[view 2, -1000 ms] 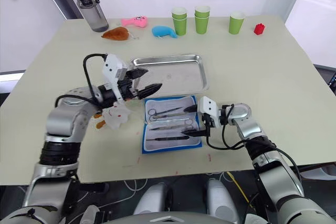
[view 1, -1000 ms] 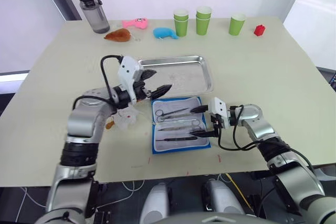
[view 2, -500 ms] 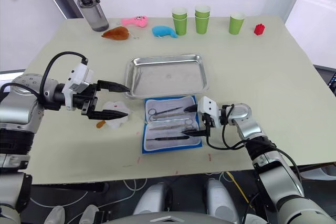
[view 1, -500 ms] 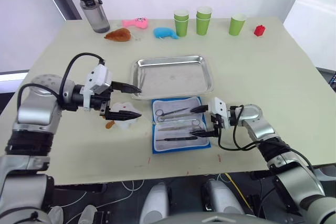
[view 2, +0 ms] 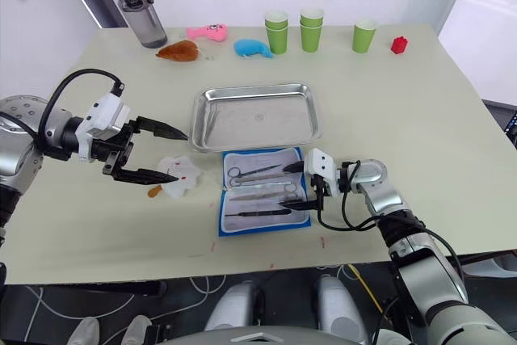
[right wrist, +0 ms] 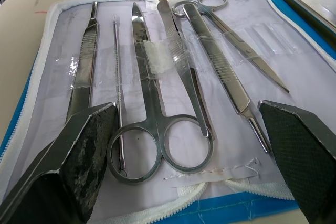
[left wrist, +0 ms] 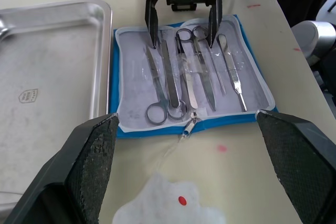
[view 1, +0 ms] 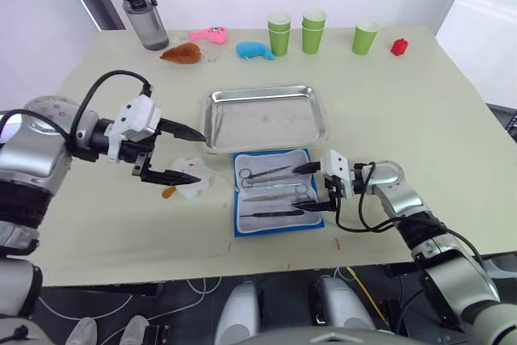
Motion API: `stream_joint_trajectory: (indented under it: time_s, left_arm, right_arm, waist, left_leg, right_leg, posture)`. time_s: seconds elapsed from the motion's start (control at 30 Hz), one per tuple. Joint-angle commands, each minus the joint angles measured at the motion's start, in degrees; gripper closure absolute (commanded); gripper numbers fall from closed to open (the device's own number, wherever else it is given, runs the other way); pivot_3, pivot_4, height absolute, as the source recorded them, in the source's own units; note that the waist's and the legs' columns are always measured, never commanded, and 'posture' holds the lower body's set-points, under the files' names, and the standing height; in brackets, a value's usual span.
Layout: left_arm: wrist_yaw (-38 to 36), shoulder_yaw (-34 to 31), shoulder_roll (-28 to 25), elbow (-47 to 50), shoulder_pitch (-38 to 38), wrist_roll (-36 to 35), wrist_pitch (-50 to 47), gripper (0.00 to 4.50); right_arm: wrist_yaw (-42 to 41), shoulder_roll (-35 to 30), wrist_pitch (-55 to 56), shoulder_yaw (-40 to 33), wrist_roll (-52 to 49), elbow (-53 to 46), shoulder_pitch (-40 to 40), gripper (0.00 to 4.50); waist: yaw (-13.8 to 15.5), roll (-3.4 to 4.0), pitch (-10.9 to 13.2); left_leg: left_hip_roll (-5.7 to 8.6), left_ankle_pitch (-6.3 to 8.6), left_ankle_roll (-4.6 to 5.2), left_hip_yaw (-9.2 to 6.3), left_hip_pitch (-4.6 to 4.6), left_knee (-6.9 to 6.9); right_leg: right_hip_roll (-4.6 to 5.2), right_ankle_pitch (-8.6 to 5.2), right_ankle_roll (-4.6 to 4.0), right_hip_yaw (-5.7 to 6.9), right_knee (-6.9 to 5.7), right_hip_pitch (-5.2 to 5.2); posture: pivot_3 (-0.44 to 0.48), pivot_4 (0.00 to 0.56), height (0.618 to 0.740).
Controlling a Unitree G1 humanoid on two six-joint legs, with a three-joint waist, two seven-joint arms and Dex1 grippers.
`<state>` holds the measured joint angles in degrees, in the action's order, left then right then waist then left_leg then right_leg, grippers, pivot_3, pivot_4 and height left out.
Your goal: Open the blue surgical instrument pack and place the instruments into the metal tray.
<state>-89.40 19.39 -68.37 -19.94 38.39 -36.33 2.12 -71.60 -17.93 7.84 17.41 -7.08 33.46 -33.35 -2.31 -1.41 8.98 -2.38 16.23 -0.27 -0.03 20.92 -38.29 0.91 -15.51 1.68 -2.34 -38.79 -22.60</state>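
Pack (view 1: 272,191) lies open flat on the bench (view 1: 420,111), lining up, just in front of the tray (view 1: 265,118), near edge of tray almost touching the pack's far edge. Instruments (right wrist: 173,82) sit in the pack's clear pockets: ring-handled scissors, forceps, tweezers, a thin probe, side by side. Tray holds one slim metal instrument, at its left side. Right tool (view 1: 311,187) sits at the pack's right edge, released, fingers spread wide; one tip over the far right corner of the pack, the other over the near right part, instruments lying between and beyond the fingers, nothing gripped. Left tool (view 1: 187,153) hangs left of the pack, well apart from it, also released, fingers spread, one tip near the tray's left front corner, the other over a white plush toy (view 1: 194,183) that lies on the bench just left of the pack. In the left wrist view the pack (left wrist: 191,77) shows ahead between the fingers with the right tool at its far side and the tray (left wrist: 47,72) beside it. At the back of the bench: bottle (view 1: 142,15), pink toy (view 1: 209,35), brown toy (view 1: 181,54), blue toy (view 1: 254,51), green cups (view 1: 313,31), red block (view 1: 399,46).
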Motion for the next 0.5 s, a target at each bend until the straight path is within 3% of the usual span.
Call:
stream_joint_trajectory:
  time_s: [0.03, 0.13, 0.37, 0.5]
  left_arm:
    - [-3.10, 0.03, 0.38, -0.39, 0.68, -0.68, 2.80, 0.08]
    - [-3.09, -1.95, 4.08, -0.99, -0.32, 2.06, 3.07, 0.08]
    - [8.36, -6.94, 16.35, -0.96, -3.64, 10.14, 3.63, 0.08]
    - [11.05, -7.88, 20.10, -1.17, -4.60, 13.21, 2.31, 1.16]
  right_arm:
    - [1.15, -1.10, -2.43, 2.13, 3.96, 4.07, 3.18, 0.00]
    - [1.27, -1.08, -2.54, 2.08, 3.93, 3.92, 3.28, 0.00]
    - [1.65, -1.07, -2.76, 1.87, 4.06, 3.63, 3.55, 0.00]
    - [1.67, -1.05, -2.75, 1.85, 4.15, 3.87, 3.20, 0.00]
  waist:
    - [0.02, 0.00, 0.00]
    - [0.04, 0.00, 0.00]
    - [-0.01, -0.03, 0.00]
    - [0.01, -0.03, 0.00]
  left_leg:
    - [0.00, 0.00, 0.00, 0.00, 0.00, 0.00]
    - [0.00, 0.00, 0.00, 0.01, 0.00, 0.00]
    - [-0.01, 0.00, 0.00, 0.00, 0.04, -0.02]
    - [-0.01, 0.00, 0.01, 0.01, 0.04, 0.00]
  right_leg:
    - [0.00, 0.00, 0.00, 0.00, 0.00, 0.00]
    - [0.00, 0.00, 0.00, 0.00, 0.00, 0.01]
    - [-0.01, 0.18, 0.06, -0.01, 0.00, -0.03]
    - [-0.01, 0.20, 0.06, -0.02, -0.01, -0.05]
  posture:
    - [0.000, 0.150, 0.734]
    - [0.000, 0.150, 0.734]
    - [0.000, 0.150, 0.734]
    - [0.000, 0.150, 0.734]
